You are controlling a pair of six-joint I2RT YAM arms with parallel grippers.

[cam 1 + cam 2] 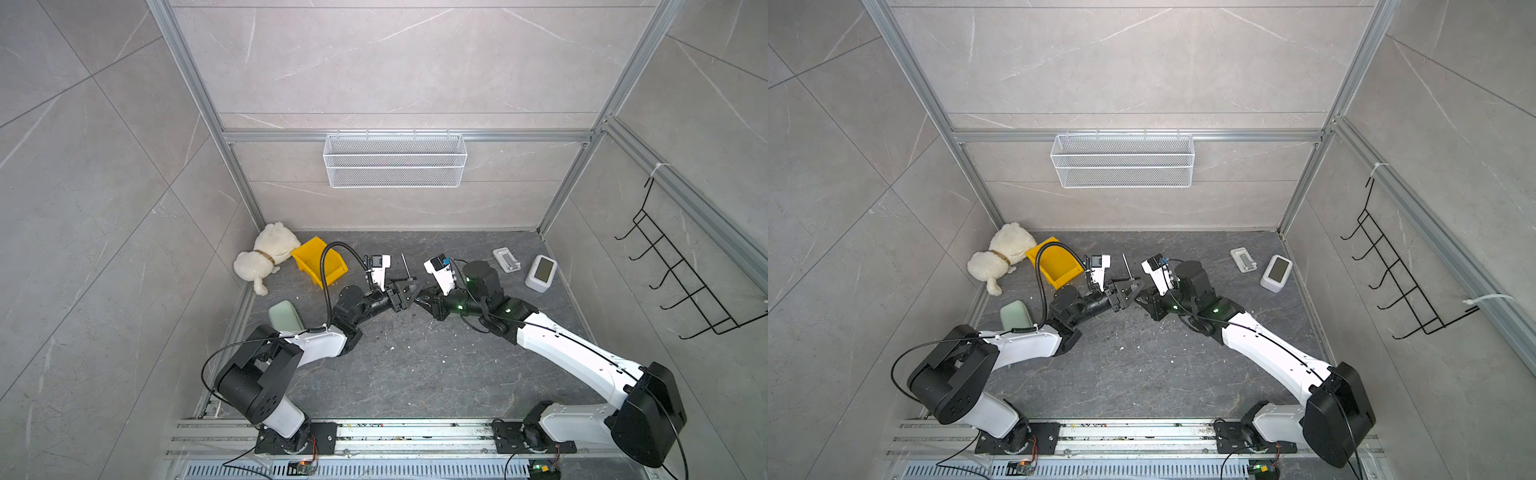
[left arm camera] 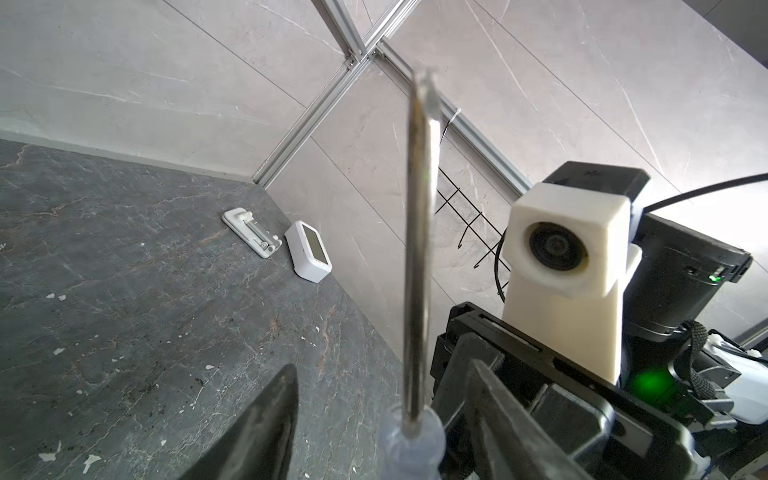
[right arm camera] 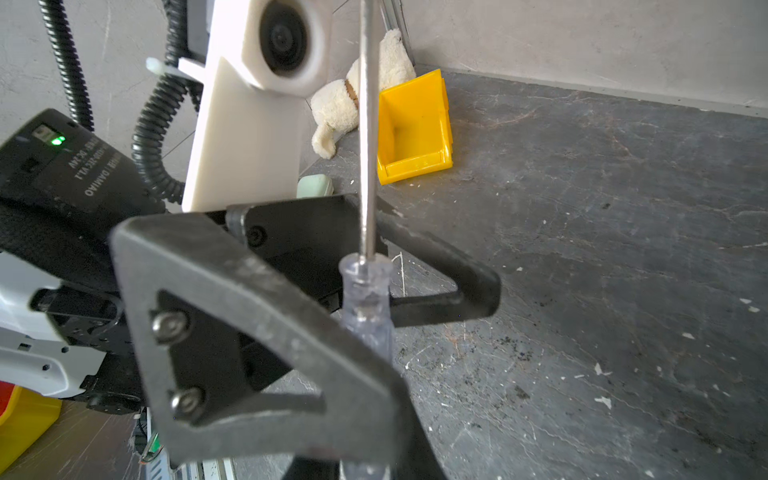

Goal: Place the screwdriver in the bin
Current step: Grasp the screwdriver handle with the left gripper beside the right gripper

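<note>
One screwdriver [image 1: 405,266] stood nearly upright above the middle of the dark tabletop [image 1: 415,365], shaft up. The lower end of its clear handle was pinched in the closed right gripper [image 1: 419,300]. The left gripper [image 1: 411,291] straddled the handle, jaws partly open, with gaps showing in its wrist view. The yellow bin [image 1: 305,249] sat apart to the left, beside a white plush dog [image 1: 266,259]. A flat white-grey gadget [image 1: 506,259] and a small screen box [image 1: 541,273] lay to the right.

twin overhead views; wrist views close, face to face
</note>
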